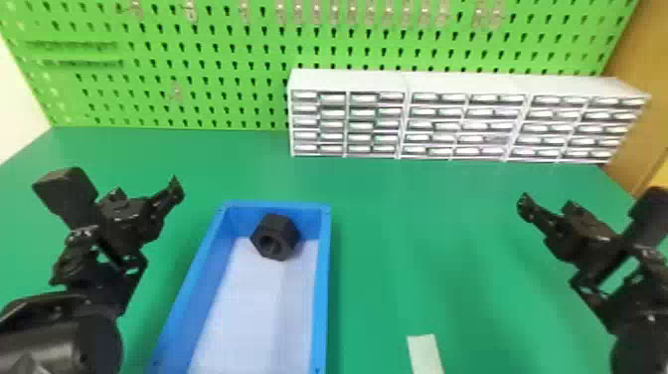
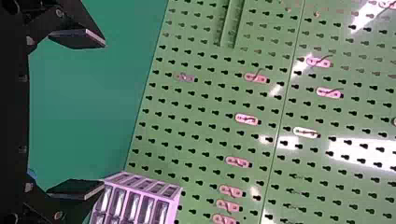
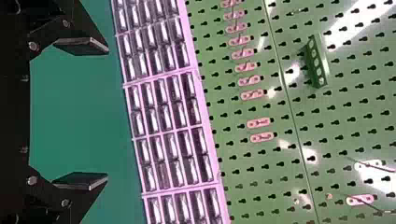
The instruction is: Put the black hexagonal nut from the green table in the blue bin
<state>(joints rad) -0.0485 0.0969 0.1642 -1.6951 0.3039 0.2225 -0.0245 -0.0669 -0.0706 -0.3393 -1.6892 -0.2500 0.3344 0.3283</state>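
Observation:
The black hexagonal nut [image 1: 276, 237] lies inside the blue bin [image 1: 325, 278], at its far end, with its hole facing the near side. My left gripper [image 1: 174, 191] is held above the green table to the left of the bin, apart from it. In the left wrist view, the left gripper [image 2: 103, 114] has its fingers wide apart with nothing between them. Off to the right of the bin is my right gripper [image 1: 526, 206], far from the nut. The right wrist view has the right gripper [image 3: 108, 114] open and holding nothing.
On the green table [image 1: 427, 238], a white drawer cabinet [image 1: 462, 119] stands at the back right, before a green pegboard [image 1: 208, 64] with hooks. A pale strip [image 1: 425, 354] lies near the front edge, right of the bin.

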